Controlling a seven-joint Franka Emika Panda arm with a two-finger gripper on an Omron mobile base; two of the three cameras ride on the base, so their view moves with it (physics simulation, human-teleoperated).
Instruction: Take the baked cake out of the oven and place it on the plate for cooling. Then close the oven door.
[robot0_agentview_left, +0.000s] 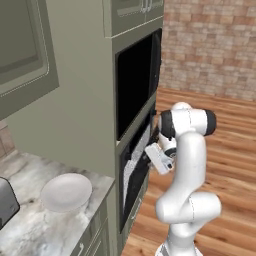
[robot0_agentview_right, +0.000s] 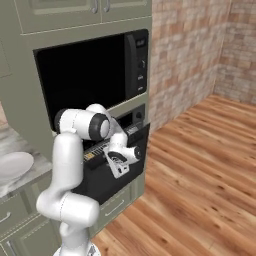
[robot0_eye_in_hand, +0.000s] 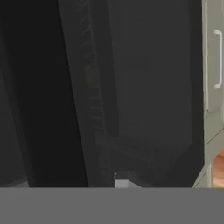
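Note:
The black oven (robot0_agentview_right: 134, 119) sits under a larger black cavity, and its control strip shows. The oven door (robot0_agentview_right: 112, 175) stands partly open, tilted outward, with the wire rack (robot0_agentview_left: 134, 156) visible in the gap. A tiny golden speck (robot0_agentview_right: 89, 156) sits on the rack's left end; it is too small to name as the cake. My gripper (robot0_agentview_right: 119, 166) (robot0_agentview_left: 156, 159) is right at the door's upper edge. Its fingers are hidden against the dark panel. The hand view looks closely at the dark oven door (robot0_eye_in_hand: 131, 87). The white plate (robot0_agentview_left: 66, 192) lies bare on the counter to the left.
A silver toaster (robot0_agentview_left: 5, 202) stands at the counter's left edge. The tall black cavity (robot0_agentview_right: 80, 75) with its own control panel sits above the oven. A green cabinet with a handle (robot0_eye_in_hand: 217, 59) is beside the door. Wood floor (robot0_agentview_right: 200, 175) stretches to the right toward brick walls.

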